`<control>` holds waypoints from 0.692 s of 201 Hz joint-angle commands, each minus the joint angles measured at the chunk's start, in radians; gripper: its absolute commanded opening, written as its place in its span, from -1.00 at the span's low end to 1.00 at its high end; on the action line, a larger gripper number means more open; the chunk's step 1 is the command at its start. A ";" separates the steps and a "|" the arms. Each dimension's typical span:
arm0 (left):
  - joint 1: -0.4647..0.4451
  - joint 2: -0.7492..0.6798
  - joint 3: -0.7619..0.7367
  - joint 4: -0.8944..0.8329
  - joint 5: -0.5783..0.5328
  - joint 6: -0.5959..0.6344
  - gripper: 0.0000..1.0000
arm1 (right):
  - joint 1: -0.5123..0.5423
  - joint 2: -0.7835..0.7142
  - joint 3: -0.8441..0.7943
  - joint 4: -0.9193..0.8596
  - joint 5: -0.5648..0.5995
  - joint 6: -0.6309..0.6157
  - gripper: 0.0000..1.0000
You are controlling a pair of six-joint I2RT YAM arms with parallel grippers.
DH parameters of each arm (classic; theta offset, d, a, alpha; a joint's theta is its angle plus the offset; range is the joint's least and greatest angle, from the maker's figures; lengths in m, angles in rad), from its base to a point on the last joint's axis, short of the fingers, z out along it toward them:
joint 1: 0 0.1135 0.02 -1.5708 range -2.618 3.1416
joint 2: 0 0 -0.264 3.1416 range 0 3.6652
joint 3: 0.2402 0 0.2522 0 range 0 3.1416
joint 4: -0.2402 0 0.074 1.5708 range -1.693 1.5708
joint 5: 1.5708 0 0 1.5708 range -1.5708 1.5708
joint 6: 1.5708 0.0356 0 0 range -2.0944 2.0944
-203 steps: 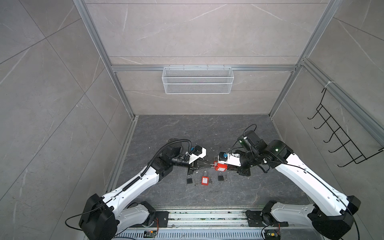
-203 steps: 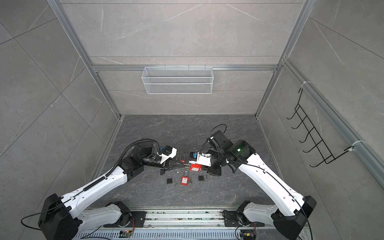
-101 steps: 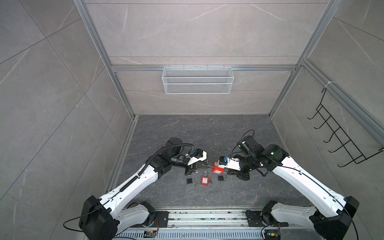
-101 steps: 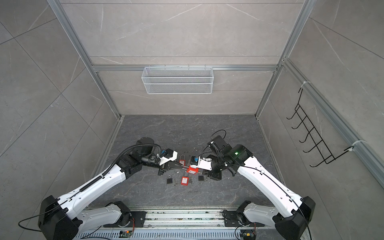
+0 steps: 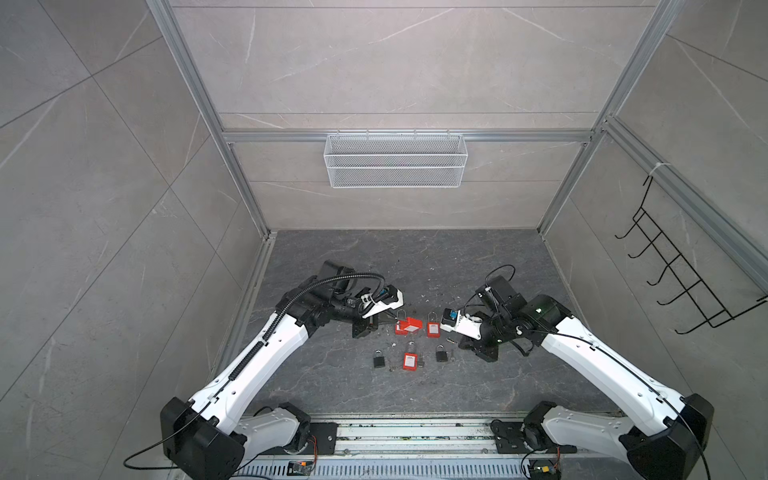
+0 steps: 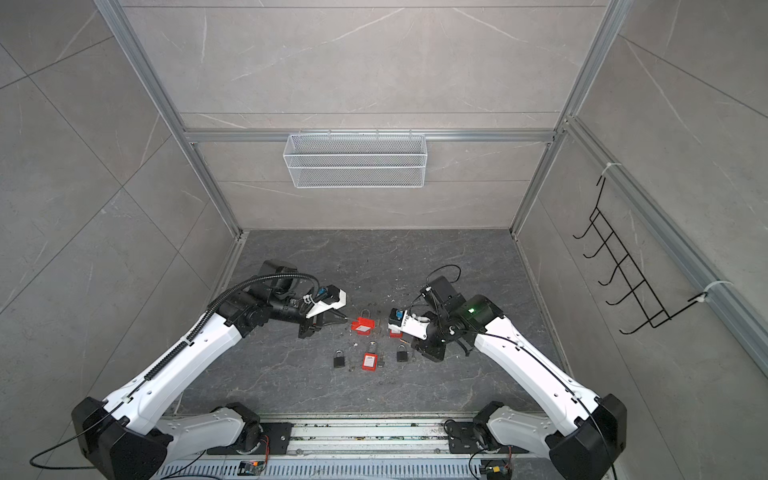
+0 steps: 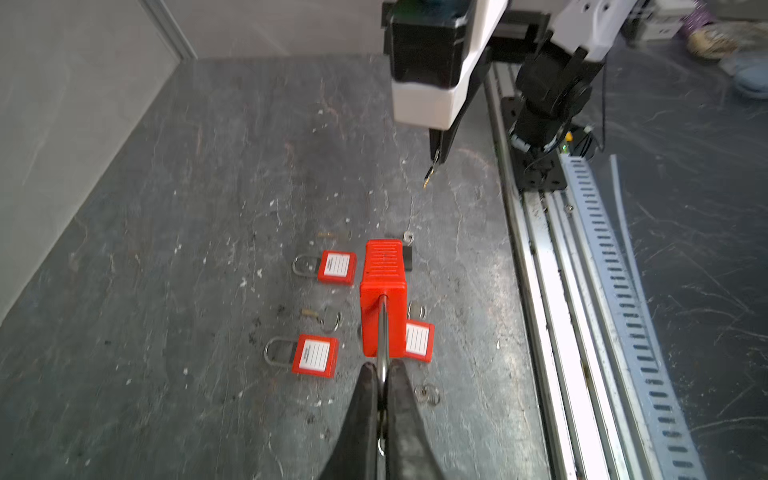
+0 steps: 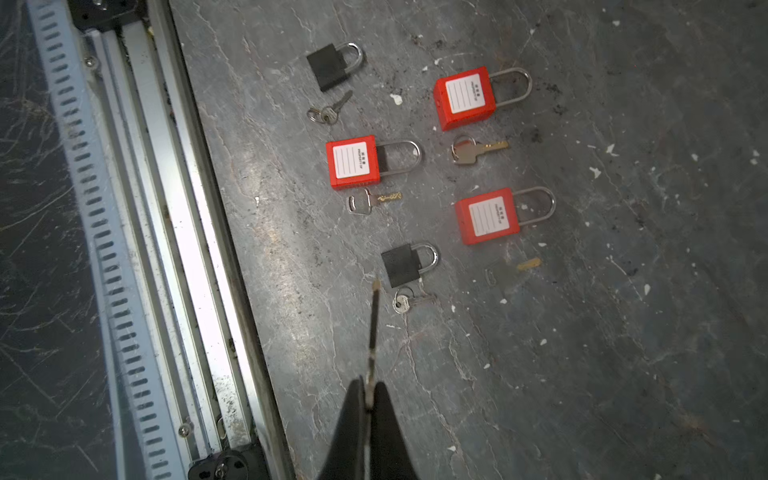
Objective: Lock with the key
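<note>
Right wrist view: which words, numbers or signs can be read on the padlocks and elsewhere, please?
None can be quoted.
On the white ruled labels of the three red plastic padlocks: one short printed line each, too blurred to read.
On the small black padlocks and the loose keys: no marks visible.

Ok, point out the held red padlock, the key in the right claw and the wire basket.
held red padlock (image 7: 384, 266): left wrist view, ribbed side of body.
key (image 8: 372, 328): right wrist view, middle of blade.
wire basket (image 5: 395, 160): in a top view, front mesh.

Left hand (image 7: 383, 369) and right hand (image 8: 369, 387) pinched tight, apparently facing each other.
</note>
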 commanded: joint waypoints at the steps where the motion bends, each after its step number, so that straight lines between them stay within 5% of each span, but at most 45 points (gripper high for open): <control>1: 0.003 0.063 0.084 -0.282 -0.146 0.114 -1.00 | -0.004 -0.029 -0.043 0.136 0.029 0.112 -1.00; 50: 0.004 0.245 0.177 -0.410 -0.371 0.127 -1.00 | -0.004 -0.074 -0.171 0.412 -0.015 0.329 -1.00; 139: -0.007 0.474 0.218 -0.352 -0.529 0.095 -1.00 | -0.004 -0.015 -0.260 0.477 -0.058 0.483 -1.00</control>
